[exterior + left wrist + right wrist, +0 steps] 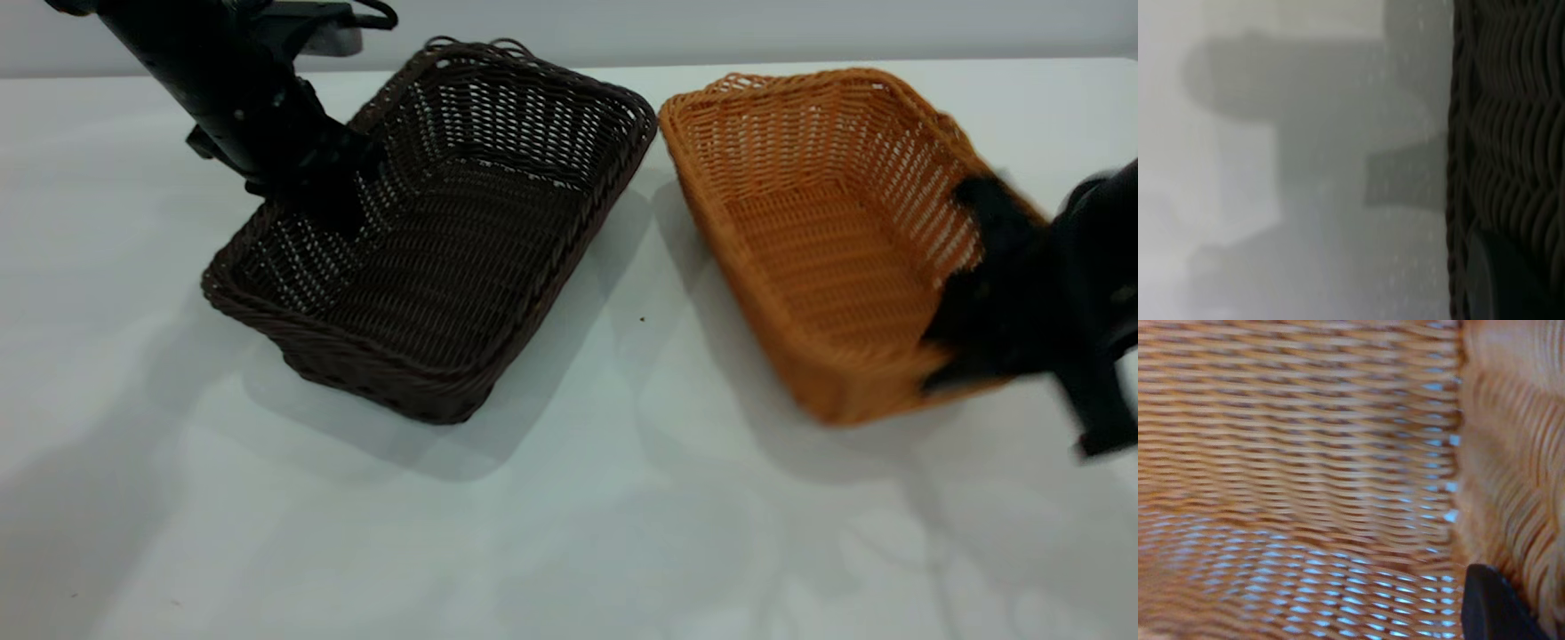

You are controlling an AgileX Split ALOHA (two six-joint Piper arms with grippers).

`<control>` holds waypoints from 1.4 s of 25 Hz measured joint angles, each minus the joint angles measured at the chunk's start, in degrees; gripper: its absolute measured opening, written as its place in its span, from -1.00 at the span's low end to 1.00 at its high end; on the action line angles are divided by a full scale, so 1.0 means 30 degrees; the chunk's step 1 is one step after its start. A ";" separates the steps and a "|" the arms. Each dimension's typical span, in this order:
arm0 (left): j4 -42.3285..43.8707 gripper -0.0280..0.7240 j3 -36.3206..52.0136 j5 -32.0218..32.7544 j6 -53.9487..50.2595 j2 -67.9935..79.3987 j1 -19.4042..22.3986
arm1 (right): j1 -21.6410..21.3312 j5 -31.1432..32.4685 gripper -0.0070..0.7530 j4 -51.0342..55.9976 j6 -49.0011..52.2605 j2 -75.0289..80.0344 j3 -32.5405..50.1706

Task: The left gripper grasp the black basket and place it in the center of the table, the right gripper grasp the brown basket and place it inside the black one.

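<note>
The black basket (471, 258) sits left of centre on the white table (569, 533). My left gripper (333, 191) straddles its left long wall and is shut on the braided rim. In the left wrist view, one finger (1501, 280) lies against the dark wicker (1511, 133). The brown basket (827, 231) is right of it, a narrow gap apart and tilted. My right gripper (978, 267) is shut on its front wall near the right corner. In the right wrist view, one finger (1491, 607) presses on the orange weave (1305, 453).
Bare table (1305, 167) lies left of the black basket, with the arm's shadow on it. The table's front half is open white surface. A grey wall runs along the far edge.
</note>
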 joint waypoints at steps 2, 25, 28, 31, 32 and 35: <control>0.0000 -0.72 0.0000 -0.0016 0.1246 0.0000 -0.0054 | -0.1717 0.0617 -0.81 -0.0353 -0.2078 -0.1080 0.0000; -0.1632 -0.72 -0.0131 -0.2309 2.2268 0.0550 -0.6131 | -0.8876 1.7506 -0.81 -1.3304 -0.3675 -0.4094 -0.7045; -0.1648 -0.70 -0.0131 -0.2571 2.1940 0.0557 -0.6168 | -0.8876 1.7506 -0.81 -1.3373 -0.3675 -0.4094 -0.7059; -0.1652 -0.64 -0.0131 -0.3243 2.1147 0.0572 -0.6168 | -0.8876 1.7488 -0.81 -1.3373 -0.3675 -0.4094 -0.7059; -0.1692 -0.61 -0.0131 -0.3479 2.0809 0.0572 -0.6168 | -0.8876 1.7444 -0.81 -1.3288 -0.3675 -0.4094 -0.7059; -0.1792 -0.44 -0.0131 -0.4181 2.0000 0.0642 -0.6168 | -0.8876 1.7273 -0.81 -1.2727 -0.3710 -0.4094 -0.7059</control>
